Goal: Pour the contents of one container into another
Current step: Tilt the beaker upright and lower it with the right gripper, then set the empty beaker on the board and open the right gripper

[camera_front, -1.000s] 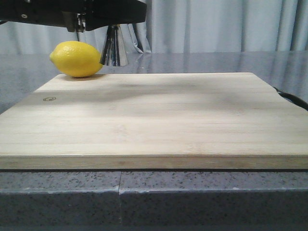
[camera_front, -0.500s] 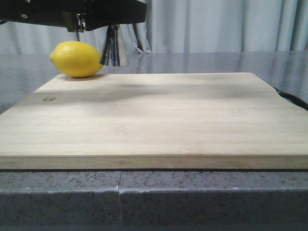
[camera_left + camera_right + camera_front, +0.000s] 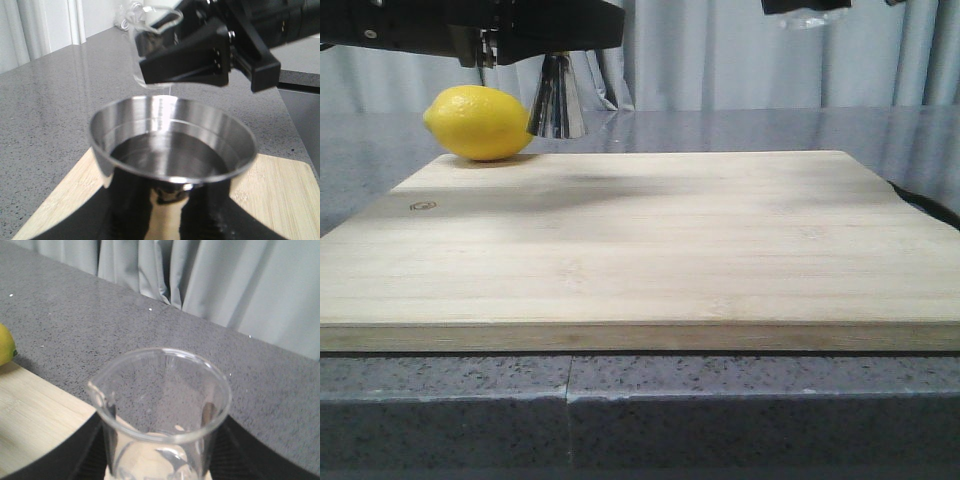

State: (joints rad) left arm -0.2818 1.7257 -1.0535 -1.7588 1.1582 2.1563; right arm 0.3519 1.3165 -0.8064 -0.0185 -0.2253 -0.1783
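Up close, only the left wrist view showed liquid inside the jigger (image 3: 172, 150), clamped by the left gripper (image 3: 535, 35). Beyond, the right gripper (image 3: 210, 47) gripped the beaker (image 3: 162, 410) aloft; cutting board (image 3: 640, 240) lay open, lemon (image 3: 478, 122) at its far edge.

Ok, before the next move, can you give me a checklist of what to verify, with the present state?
1. Left hand grips shiny steel hourglass jigger: ok.
2. Liquid in jigger sits below rim: ok.
3. Right hand grips clear glass beaker, upright: ok.
4. Beaker fully emptied: cannot tell.
5. Beaker apart from jigger, off to its right: ok.
6. Yellow lemon on wooden board clear of jigger: ok.
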